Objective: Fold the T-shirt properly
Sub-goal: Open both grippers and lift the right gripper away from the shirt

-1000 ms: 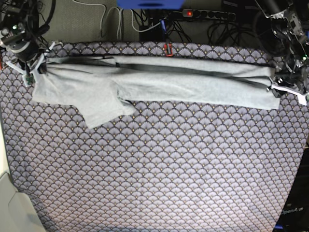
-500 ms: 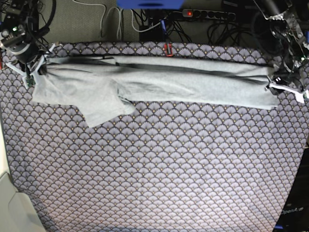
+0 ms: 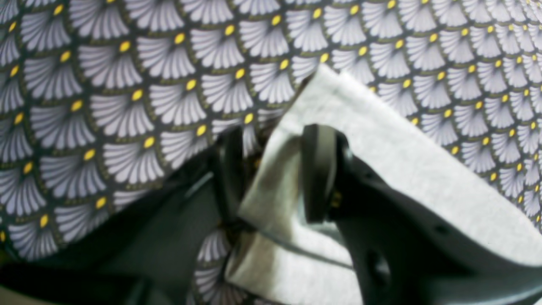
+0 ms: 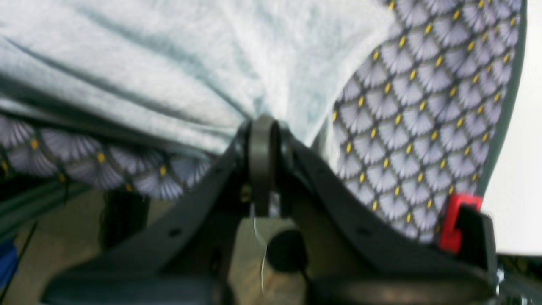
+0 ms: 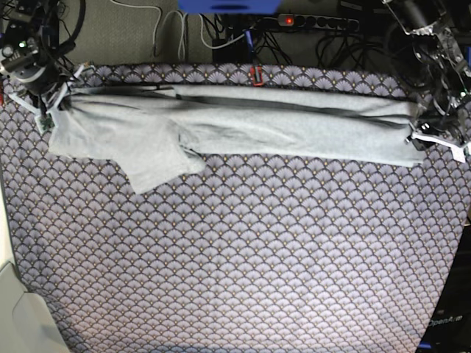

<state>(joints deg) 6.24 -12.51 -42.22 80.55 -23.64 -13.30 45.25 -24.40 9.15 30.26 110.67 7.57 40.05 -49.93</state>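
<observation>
While the T-shirt (image 5: pixel 243 125) is lying stretched in a long grey band across the far part of the tabletop (image 5: pixel 243 257), the right arm is gripping it at one of its two ends. It is spanning nearly the full width of the fan-scale patterned tablecloth (image 5: pixel 221 243), with one sleeve (image 5: pixel 158 165) spreading out toward the near side on the base view's left. A dark fold line is running along the upper length of the band.

On the base view's left, the right claw (image 5: pixel 55 103) is sitting at the far corner of the cloth, and the wrist view is showing its fingers (image 4: pixel 262 156) pressed together with the bunched grey fabric (image 4: pixel 190 63) pinched between them; the shirt is fanning away from that pinch in taut creases. A red clip (image 4: pixel 451 224) is showing at the tablecloth's edge in that same view.

On the base view's right, the left claw (image 5: pixel 430 136) is standing part open at the other end of the band. Its wrist view is showing the two dark fingers (image 3: pixel 317 169) standing partly apart with a fold of the grey cloth (image 3: pixel 381 156) lying loose between them, the corner of the fold poking out beyond the tips over the patterned tablecloth (image 3: pixel 127 84).

A power strip (image 5: pixel 316 22) and cables are lying beyond the tabletop's far edge.
</observation>
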